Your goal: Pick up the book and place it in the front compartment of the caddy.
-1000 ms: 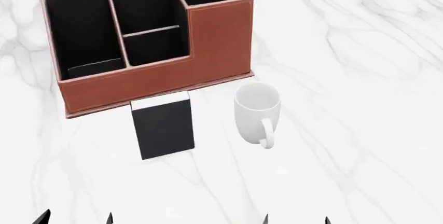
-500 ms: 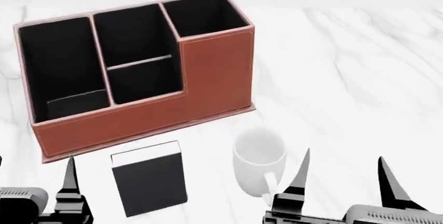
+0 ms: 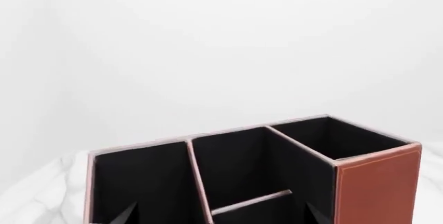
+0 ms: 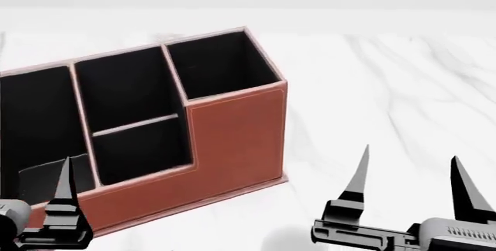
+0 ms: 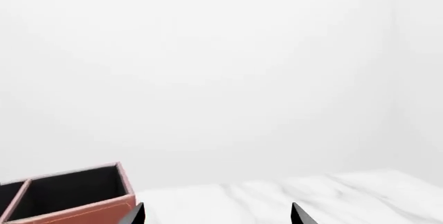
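- The book is out of sight in all three views, so I cannot tell where it lies.
- The caddy point(image 4: 232, 140) stands on the white marble table point(image 4: 403, 88), its taller end toward the robot's right, black sections split by pale-edged dividers.
- The right gripper point(image 4: 408, 169) hovers beside the caddy's taller end, its two dark fingers spread apart and holding nothing.
- The left gripper point(image 4: 62, 204) sits in front of the caddy's low wall; its two fingers are spread apart and holding nothing.
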Motion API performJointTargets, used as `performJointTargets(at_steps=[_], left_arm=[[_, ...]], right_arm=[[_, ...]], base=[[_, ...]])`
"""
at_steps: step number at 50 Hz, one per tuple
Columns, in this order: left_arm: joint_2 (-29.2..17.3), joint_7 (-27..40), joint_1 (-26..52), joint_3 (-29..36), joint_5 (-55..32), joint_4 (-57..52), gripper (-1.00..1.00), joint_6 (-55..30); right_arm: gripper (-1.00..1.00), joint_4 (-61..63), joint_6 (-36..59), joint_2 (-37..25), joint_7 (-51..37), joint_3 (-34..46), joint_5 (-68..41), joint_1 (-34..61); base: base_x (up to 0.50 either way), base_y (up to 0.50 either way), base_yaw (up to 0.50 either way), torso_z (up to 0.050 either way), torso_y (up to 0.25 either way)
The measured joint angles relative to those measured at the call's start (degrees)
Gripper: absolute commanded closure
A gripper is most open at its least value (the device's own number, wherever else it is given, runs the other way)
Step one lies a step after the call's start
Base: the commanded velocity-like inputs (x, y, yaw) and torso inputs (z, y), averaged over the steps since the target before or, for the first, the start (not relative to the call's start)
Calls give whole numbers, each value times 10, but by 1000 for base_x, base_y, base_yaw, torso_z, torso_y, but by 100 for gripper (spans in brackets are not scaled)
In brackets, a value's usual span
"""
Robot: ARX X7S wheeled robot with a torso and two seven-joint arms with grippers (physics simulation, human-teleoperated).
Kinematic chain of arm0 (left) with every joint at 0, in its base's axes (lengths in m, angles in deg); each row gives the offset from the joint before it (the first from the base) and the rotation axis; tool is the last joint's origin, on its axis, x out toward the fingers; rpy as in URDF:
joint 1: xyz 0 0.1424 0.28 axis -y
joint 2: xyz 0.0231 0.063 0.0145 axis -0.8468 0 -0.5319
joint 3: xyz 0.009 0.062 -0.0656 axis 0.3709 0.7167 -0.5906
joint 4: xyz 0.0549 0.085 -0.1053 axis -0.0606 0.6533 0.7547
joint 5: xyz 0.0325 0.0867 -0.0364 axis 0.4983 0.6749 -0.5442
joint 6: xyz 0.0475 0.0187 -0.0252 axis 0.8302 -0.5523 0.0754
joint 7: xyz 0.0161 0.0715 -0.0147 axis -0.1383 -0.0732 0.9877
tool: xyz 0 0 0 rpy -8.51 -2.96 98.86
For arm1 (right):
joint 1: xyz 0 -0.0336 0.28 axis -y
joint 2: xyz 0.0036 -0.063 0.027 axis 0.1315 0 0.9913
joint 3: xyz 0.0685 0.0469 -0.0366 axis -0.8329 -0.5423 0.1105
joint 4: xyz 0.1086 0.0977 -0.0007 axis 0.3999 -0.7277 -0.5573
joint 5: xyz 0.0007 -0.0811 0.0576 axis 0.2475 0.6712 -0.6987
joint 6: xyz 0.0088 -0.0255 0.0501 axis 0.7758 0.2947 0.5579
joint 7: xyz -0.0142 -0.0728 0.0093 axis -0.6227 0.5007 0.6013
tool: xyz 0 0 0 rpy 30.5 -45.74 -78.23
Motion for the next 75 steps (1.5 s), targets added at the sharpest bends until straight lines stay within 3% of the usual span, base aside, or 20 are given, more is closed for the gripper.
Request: performJointTargets(at_steps=[27,36,75], left_arm=[[-11,6,-4,6,-14,-2,-100,3],[-14,7,-5,11,-15,7,-100,9],[-10,-4,21,43,-29,130,-100,99]], right_arm=[[-100,-12,0,-9,-17,3,-2,4],[-100,-25,2,-9,-13,0,-22,6],[-100,-145,-124,-10,-7,1,0,16]], base=[[496,0,0,0,1],[16,0,2,0,1],[0,0,494,0,0]])
